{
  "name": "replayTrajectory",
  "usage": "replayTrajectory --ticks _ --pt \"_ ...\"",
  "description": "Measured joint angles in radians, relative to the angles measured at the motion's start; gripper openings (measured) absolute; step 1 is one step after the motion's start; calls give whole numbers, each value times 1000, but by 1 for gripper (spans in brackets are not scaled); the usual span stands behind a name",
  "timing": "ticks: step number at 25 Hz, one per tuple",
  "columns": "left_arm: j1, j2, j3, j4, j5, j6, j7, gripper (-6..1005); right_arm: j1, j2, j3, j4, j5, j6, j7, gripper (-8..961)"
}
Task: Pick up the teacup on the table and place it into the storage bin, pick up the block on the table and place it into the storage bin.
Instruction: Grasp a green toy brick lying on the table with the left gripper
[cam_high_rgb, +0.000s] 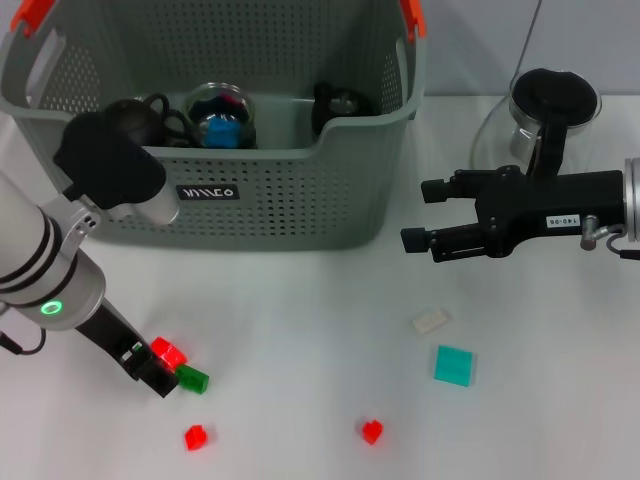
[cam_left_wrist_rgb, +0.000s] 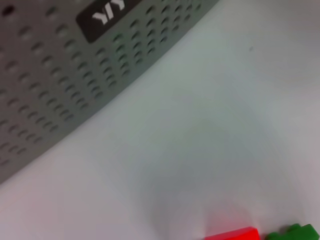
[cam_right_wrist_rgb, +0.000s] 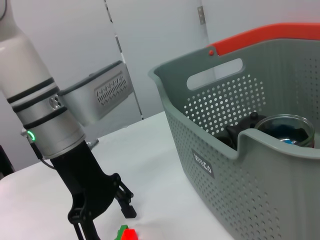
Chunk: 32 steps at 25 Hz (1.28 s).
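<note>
The storage bin (cam_high_rgb: 290, 200) is a grey-green perforated basket with orange clips at the back of the table; it also shows in the right wrist view (cam_right_wrist_rgb: 250, 170) and the left wrist view (cam_left_wrist_rgb: 45, 85). Inside it lie a black teacup (cam_high_rgb: 135, 115), a glass cup (cam_high_rgb: 220, 115) and another dark cup (cam_high_rgb: 340, 100). My left gripper (cam_high_rgb: 155, 372) is low over the table at the front left, open, its fingers right beside a red block (cam_high_rgb: 168, 352) and a green block (cam_high_rgb: 192, 378). My right gripper (cam_high_rgb: 415, 215) is open and empty, in the air to the right of the bin.
Loose on the table are a red block (cam_high_rgb: 195, 436), another red block (cam_high_rgb: 371, 431), a teal block (cam_high_rgb: 454, 365) and a white block (cam_high_rgb: 431, 320). A clear glass object stands at the back right behind my right arm.
</note>
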Motion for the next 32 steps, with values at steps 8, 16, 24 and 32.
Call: replayTrajectory --ticks 8,16,24,32 --pt "-4 3 1 -23 1 -30 0 878 -1 0 0 0 0 0 0 912" --pt "-4 9 0 -23 3 -31 2 866 0 0 0 -3 0 0 0 911" --pt "-4 12 -3 -24 3 -34 4 854 1 0 0 -3 0 0 0 912" --pt "-3 11 0 -35 3 -45 3 842 2 0 0 -2 0 0 0 911"
